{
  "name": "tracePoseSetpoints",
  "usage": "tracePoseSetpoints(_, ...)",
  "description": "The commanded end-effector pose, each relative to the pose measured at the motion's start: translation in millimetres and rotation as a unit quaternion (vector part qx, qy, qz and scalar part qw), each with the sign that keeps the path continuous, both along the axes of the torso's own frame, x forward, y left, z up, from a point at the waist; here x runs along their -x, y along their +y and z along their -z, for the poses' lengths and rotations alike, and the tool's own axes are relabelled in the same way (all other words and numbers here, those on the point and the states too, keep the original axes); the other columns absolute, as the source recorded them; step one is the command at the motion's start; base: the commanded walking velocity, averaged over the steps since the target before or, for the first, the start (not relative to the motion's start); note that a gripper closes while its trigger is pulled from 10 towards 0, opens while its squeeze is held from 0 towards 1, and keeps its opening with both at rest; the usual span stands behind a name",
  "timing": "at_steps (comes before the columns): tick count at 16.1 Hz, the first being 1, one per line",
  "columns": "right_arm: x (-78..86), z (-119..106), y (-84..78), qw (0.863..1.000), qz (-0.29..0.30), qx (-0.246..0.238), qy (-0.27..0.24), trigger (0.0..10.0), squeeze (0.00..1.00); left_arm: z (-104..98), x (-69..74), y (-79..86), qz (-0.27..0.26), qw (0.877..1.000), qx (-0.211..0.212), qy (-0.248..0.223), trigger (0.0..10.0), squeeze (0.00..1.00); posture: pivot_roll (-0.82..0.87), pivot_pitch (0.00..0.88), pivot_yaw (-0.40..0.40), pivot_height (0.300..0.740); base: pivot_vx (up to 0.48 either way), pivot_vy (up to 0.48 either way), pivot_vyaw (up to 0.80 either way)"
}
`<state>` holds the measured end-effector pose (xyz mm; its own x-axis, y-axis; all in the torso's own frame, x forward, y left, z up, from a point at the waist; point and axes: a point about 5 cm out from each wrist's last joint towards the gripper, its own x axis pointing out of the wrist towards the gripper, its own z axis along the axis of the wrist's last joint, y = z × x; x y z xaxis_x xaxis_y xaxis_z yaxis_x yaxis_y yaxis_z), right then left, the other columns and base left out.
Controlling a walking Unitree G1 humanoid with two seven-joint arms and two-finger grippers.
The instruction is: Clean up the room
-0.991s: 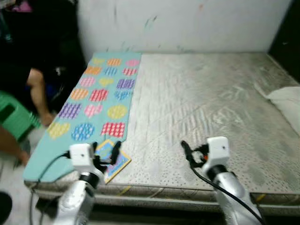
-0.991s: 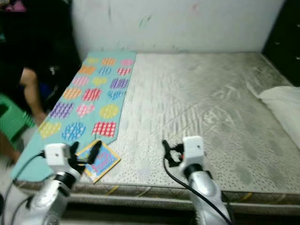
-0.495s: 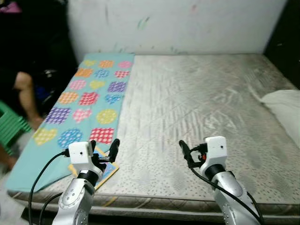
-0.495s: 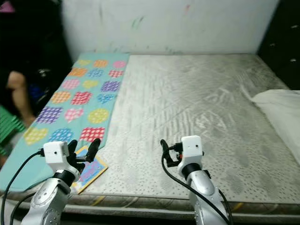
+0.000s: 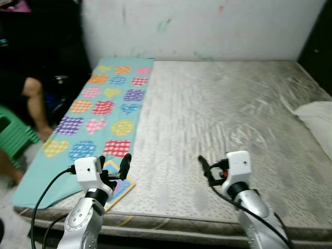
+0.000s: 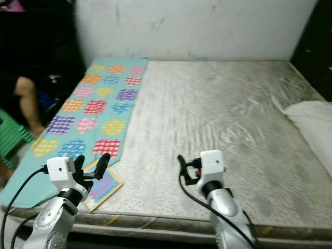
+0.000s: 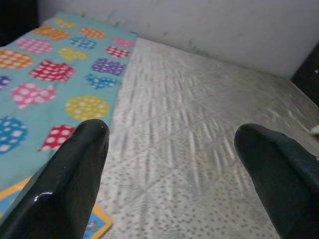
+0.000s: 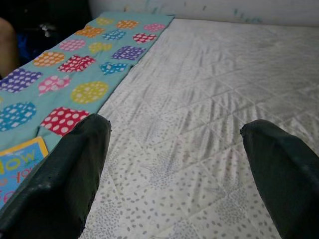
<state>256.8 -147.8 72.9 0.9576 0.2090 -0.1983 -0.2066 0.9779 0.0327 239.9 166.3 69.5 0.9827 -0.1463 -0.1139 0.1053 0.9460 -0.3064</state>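
A bare grey mattress [image 5: 218,109] lies in front of me. Along its left side is a teal cloth [image 5: 98,111] with colourful dotted patches. A small blue book with a yellow border [image 5: 119,185] lies at the cloth's near end, by the mattress's front edge. My left gripper [image 5: 114,165] hovers high above the book, open and holding nothing. My right gripper [image 5: 210,170] is open over the bare mattress near the front edge, to the right of the book. In the right wrist view the book [image 8: 15,167] sits beside one finger [image 8: 65,174].
A white pillow [image 5: 317,116] lies at the mattress's right edge. A person's leg [image 5: 36,104] and a green stool [image 5: 13,136] are on the floor to the left. A white wall [image 5: 197,26] stands behind the mattress, and dark furniture [image 5: 319,41] at the far right.
The whole picture has shifted a little, so the camera has moved. Both grippers hold the same open pose over the mattress's front edge. The book lies where it was.
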Motion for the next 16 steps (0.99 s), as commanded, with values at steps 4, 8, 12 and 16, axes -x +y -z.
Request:
tracePoseSetpoints(4, -2.4, -2.1, 6.4, 1.000, -0.009, -0.005, -0.002, 10.0, 0.00, 3.1, -0.6, 4.1, -0.003, 1.000, -0.005, 0.010, 10.0, 0.00, -0.12, 0.000, 0.034, 0.740, 0.000, 0.480, -0.12)
tracePoseSetpoints(8, -3.4, -2.4, 5.9, 1.000, -0.009, -0.004, -0.003, 10.0, 0.00, 3.3, -1.6, 3.6, -0.003, 1.000, -0.005, 0.011, 10.0, 0.00, -0.12, 0.000, 0.033, 0.740, 0.000, 0.462, -0.46)
tracePoseSetpoints(12, -4.2, -1.8, 5.9, 1.000, -0.010, -0.001, -0.001, 10.0, 0.00, 4.0, -2.6, 3.6, -0.005, 1.000, -0.005, 0.012, 10.0, 0.00, -0.12, 0.000, 0.031, 0.740, 0.000, 0.394, 0.00)
tracePoseSetpoints(16, -5.2, -1.4, 6.6, 1.000, -0.013, 0.001, -0.001, 10.0, 0.00, 4.5, -3.8, 3.6, -0.005, 1.000, -0.004, 0.015, 10.0, 0.00, -0.12, 0.000, 0.030, 0.740, 0.000, 0.480, 0.00)
